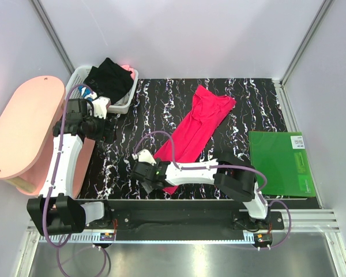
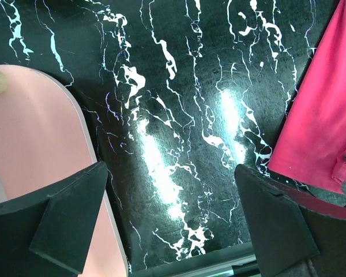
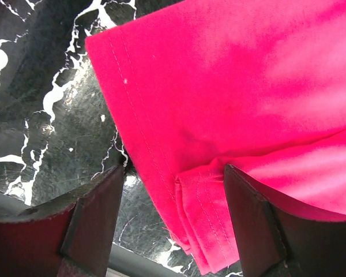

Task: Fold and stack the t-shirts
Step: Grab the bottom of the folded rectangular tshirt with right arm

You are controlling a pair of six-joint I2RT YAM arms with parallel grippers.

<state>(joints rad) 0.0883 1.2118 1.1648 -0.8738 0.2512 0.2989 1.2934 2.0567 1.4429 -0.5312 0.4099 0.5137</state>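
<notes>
**A:** Down at the near edge, the right gripper hangs low over the bright pinkish-red cloth t-shirt. Its jaws stand apart, one on each side of the stitched hem corner.

**B:** Nothing pinched yet from what I see. The wrist view shows a second hemmed layer tucked under the top one, right between the fingers. Whether the pads touch the cloth, I can't tell.

**A:** That shirt lies as a long crumpled strip, running on a slant from the far middle of the black white-veined tabletop down to the near edge.

**B:** Over on the left, the left gripper is spread as wide as it goes, holding nothing, with bare tabletop below it.

**A:** One of its fingers overlaps the pale pink oval board, and the red shirt's edge shows off to the other side.

**B:** The black cloth t-shirt is heaped in the white plastic slotted basket at the far left corner, spilling over the rim.

**A:** And the flat green rectangular mat lies at the right side, well apart from the red shirt.
</notes>
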